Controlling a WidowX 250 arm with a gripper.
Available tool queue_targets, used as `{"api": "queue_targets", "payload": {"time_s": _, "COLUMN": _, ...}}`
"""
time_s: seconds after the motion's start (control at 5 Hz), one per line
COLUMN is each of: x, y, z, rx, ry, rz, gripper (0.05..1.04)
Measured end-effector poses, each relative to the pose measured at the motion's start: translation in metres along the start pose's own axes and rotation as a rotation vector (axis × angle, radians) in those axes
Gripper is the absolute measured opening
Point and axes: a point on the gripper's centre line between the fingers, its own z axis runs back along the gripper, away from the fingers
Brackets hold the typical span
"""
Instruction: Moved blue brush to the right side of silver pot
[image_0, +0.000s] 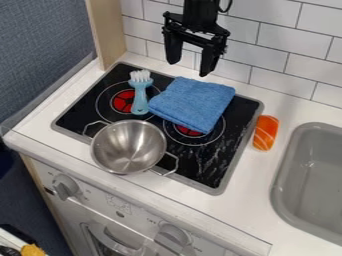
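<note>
- White tiles (274, 42) back a pale counter (250, 195), with a black stove (234, 122) set into it and a grey sink (276, 185) at the view's right.
- Black gripper (189, 68) hangs at the top, by the tiles behind the stove; its fingers stand well apart, wall showing between them.
- Blue brush (139, 102) lies on the stove over the left rear burner, white bristles toward the wall, handle toward the silver pot (110, 150).
- Silver pot stands upright in front of the brush, toward the stove's front edge.
- Blue cloth (194, 102) lies folded just right of the brush; whether they touch is hard to tell.
- Orange, white-striped piece (265, 132) lies between stove and sink.
</note>
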Motion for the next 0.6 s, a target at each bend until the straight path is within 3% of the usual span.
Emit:
{"api": "queue_targets", "payload": {"time_s": 0.2, "x": -0.004, "y": -0.002, "z": -0.018, "rx": -0.008, "ry": 0.044, "rz": 0.002, "gripper": 1.001}}
{"api": "queue_targets", "payload": {"time_s": 0.4, "x": -0.019, "y": 0.004, "z": -0.030, "rx": 0.003, "ry": 0.018, "rz": 0.123, "gripper": 1.001}}
{"api": "queue_targets", "payload": {"time_s": 0.6, "x": -0.022, "y": 0.025, "z": -0.020, "rx": 0.026, "ry": -0.036, "rz": 0.228, "gripper": 1.001}}
